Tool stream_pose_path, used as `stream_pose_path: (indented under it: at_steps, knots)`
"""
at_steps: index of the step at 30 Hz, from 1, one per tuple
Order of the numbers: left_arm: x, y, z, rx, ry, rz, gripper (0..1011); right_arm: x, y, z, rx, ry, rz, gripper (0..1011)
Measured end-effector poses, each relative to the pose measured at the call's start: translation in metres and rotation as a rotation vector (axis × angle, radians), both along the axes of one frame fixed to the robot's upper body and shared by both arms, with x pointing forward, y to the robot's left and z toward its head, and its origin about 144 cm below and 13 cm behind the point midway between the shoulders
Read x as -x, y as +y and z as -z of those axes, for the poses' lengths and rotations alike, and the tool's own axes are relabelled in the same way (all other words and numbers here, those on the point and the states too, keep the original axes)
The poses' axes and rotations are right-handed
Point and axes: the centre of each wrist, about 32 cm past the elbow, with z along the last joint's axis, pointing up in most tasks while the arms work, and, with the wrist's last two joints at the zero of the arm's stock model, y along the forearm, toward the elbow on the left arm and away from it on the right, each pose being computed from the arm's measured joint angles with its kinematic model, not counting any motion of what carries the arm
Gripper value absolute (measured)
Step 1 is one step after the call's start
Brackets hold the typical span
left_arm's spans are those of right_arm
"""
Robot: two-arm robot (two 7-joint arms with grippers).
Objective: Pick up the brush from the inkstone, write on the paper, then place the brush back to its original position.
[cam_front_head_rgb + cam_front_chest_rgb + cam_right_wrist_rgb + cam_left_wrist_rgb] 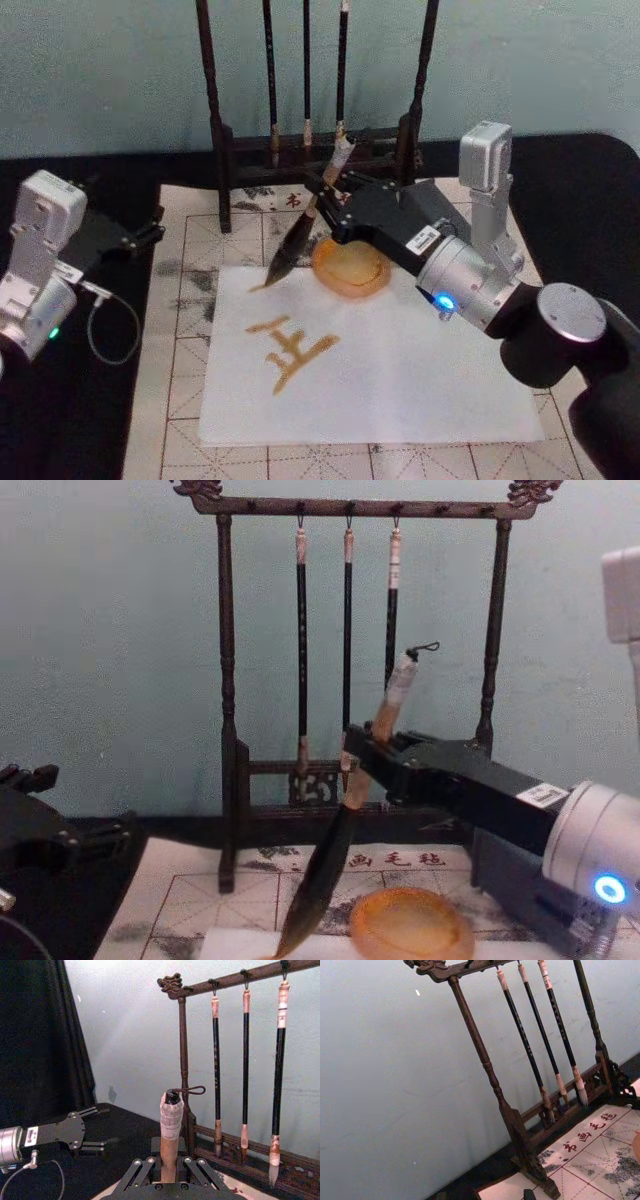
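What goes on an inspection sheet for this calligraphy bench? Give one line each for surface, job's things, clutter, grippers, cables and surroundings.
Surface: black table under a cream grid mat.
Job's things: brush held tilted, tip down at the paper's far left part; paper bears a tan character; inkstone sits at the paper's far edge.
Clutter: rack behind, with three thin brushes hanging.
Grippers: right gripper shut on the brush handle; left gripper open, parked at the left.
Cables: white cable loops beside the left arm.
Surroundings: pale wall.
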Motion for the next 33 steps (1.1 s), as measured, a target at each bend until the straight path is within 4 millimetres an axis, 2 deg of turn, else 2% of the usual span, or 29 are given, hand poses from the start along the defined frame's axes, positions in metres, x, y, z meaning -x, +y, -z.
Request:
stream_pose_path:
  at_steps: [18,26,33]
  knots:
    - [0.0,0.0,0.0,0.0,0.0,0.0,1001,0.008,-0.013,-0.008,-0.001,-0.04,0.013,181]
    - [0.0,0.0,0.0,0.0,0.0,0.0,1001,0.014,-0.023,-0.022,-0.066,-0.052,0.021,181]
    - [0.0,0.0,0.0,0.0,0.0,0.0,1001,0.015,-0.041,-0.039,-0.172,0.027,0.068,181]
